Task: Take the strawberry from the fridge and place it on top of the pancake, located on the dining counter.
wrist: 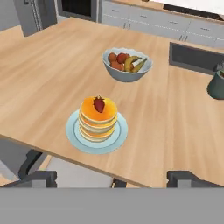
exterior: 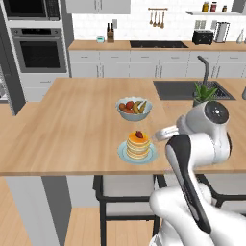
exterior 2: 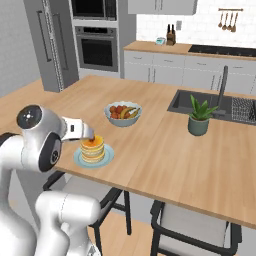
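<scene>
My jaws show dark tips. The strawberry [wrist: 99, 104] is red with a dark green cap, sitting on orange syrup over the tan pancake [wrist: 98, 121] stack. Its plate [wrist: 74, 131] is pale blue. The table [wrist: 52, 78] is light wood with fine grain. The fruit bowl [wrist: 127, 73] is grey, holding red, orange and yellow fruit.

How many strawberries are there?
1. The strawberry sits on top of the pancake, on the dining counter. More could hide in the fruit bowl, among its round fruits and bananas.
</scene>
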Tool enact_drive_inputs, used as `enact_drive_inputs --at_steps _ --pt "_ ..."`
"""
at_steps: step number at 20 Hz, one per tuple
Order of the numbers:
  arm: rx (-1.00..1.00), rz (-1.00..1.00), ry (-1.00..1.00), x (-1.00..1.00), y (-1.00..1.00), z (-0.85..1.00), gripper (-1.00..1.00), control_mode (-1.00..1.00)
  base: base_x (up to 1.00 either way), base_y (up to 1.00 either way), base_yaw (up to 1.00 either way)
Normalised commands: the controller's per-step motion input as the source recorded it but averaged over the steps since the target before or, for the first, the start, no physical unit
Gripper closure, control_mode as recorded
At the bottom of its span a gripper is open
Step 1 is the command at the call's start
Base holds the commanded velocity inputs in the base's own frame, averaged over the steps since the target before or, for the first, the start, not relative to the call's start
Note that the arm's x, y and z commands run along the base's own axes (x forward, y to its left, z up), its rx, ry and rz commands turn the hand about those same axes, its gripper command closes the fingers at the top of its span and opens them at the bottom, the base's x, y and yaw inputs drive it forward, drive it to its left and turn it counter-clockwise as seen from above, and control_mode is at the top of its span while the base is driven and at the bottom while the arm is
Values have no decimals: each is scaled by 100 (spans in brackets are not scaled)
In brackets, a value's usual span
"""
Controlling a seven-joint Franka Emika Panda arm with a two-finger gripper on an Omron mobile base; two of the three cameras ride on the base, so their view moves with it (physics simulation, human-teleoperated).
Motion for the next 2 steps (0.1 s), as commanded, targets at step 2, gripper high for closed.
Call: enact_drive_inputs --at_steps 2 --pt "2 0 -15 -39 -9 34 -100 -100 0 0 0"
